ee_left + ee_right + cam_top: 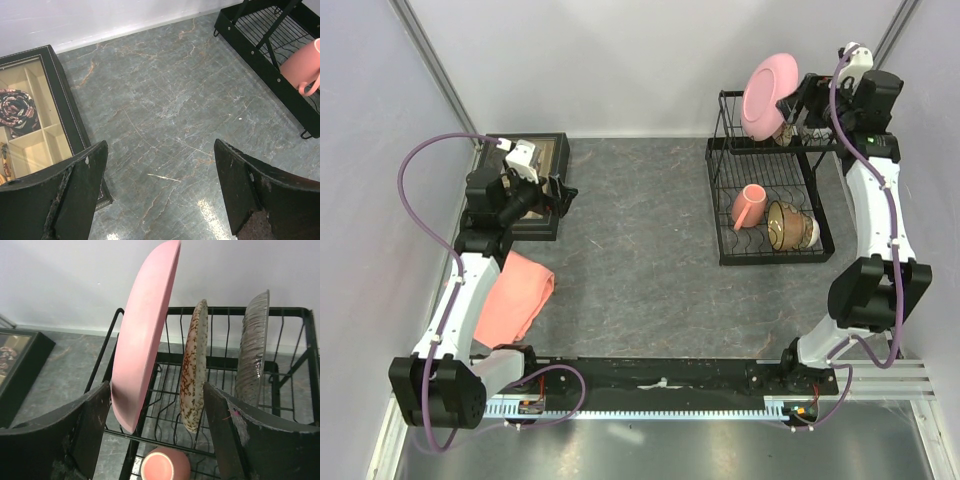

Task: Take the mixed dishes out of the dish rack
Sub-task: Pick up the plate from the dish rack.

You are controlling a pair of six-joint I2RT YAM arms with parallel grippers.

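Note:
The black wire dish rack (pixel 720 215) stands at the right back of the table. The large pink plate (pixel 767 95) stands on edge in its upper tier. The pink mug (pixel 750 205) and the amber bowl (pixel 786 225) lie on the lower tier. In the right wrist view the pink plate (pixel 145 335), the speckled plate (pixel 195 370) and a grey plate (pixel 252 350) stand in slots, with the mug (pixel 165 465) below. My right gripper (pixel 157 410) is open, with the lower edges of the pink and speckled plates between its fingers. My left gripper (pixel 160 185) is open and empty over bare table.
A dark rectangular tray (pixel 552 150) of small items sits at the back left, under my left arm; it also shows in the left wrist view (pixel 65 100). A folded salmon-pink cloth (pixel 515 295) lies at the left front. The rack's corner (pixel 260 55) is to my left gripper's upper right.

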